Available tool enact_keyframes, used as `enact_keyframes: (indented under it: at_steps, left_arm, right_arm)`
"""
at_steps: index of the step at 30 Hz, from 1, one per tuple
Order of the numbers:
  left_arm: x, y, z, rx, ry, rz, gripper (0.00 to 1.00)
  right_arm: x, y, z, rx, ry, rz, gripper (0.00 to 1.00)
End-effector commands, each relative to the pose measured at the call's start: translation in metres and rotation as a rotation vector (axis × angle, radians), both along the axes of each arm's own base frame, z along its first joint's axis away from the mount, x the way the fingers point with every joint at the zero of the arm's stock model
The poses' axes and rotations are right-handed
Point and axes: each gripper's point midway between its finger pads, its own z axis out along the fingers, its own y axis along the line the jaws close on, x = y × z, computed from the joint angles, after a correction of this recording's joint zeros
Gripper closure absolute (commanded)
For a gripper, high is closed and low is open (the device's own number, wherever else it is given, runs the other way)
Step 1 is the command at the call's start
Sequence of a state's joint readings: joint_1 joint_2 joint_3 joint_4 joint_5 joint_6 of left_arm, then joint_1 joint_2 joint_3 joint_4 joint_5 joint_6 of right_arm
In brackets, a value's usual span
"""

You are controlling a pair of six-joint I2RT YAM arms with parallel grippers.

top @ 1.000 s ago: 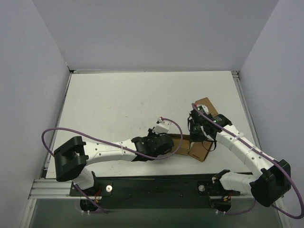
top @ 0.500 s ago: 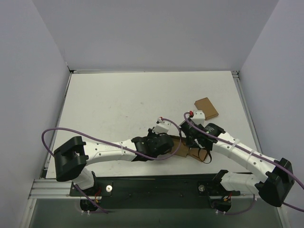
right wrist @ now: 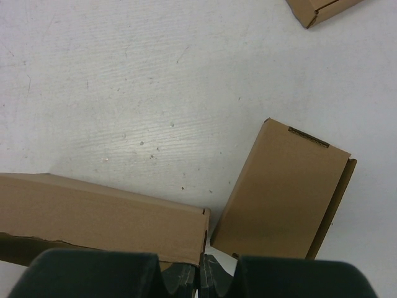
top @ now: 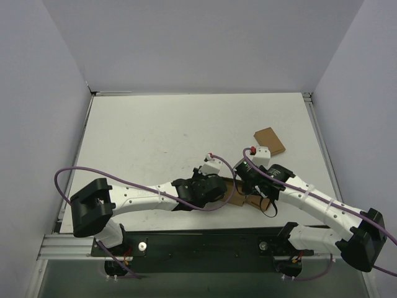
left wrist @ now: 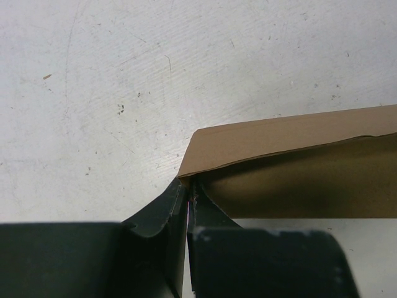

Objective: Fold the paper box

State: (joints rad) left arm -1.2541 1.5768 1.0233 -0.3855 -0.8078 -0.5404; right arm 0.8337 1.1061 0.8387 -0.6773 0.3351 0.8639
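The paper box (top: 239, 185) is a long brown cardboard piece lying between my two grippers near the table's front edge. In the left wrist view it (left wrist: 298, 164) shows an open, shadowed inside. My left gripper (left wrist: 188, 197) is shut on the thin wall at its corner. In the right wrist view the box (right wrist: 99, 220) lies at the lower left. Its end edge runs down between the shut jaws of my right gripper (right wrist: 209, 274). From above, the left gripper (top: 217, 186) and the right gripper (top: 249, 185) hide most of the box.
A small closed brown box (right wrist: 285, 195) lies tilted just right of the right gripper, also seen from above (top: 258, 200). Another small brown box (top: 269, 140) sits farther back on the right. The white table (top: 149, 136) has walls on three sides.
My right arm has swung a little left and nearer the front edge, turning its gripper beside the left one and uncovering more of the far small box. The left arm has stayed still.
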Motion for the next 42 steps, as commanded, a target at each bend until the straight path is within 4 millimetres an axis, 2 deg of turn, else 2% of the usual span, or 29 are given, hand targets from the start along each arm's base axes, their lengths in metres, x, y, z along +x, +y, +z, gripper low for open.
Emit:
enact_keyframes:
  at_steps: [1,9,27,35,42]
  left_arm:
    - [-0.019,0.017,-0.03,0.119,0.112,-0.05,1.0]
    - [-0.02,0.019,-0.034,0.128,0.112,-0.051,1.0]
    - [-0.019,0.02,-0.038,0.154,0.109,-0.051,1.0]
    - [-0.02,0.023,-0.043,0.174,0.113,-0.046,1.0]
    - [-0.019,0.019,-0.04,0.167,0.109,-0.051,1.0]
  right_arm:
    - [-0.003,0.012,0.01,0.044,0.006,0.022,1.0]
    - [0.005,0.006,0.025,0.084,-0.02,-0.003,1.0]
    - [0.01,-0.001,0.036,0.131,-0.035,-0.027,1.0]
    - [0.009,-0.005,0.036,0.15,-0.027,-0.03,1.0]
    - [-0.002,-0.008,0.015,0.109,0.028,-0.012,1.0]
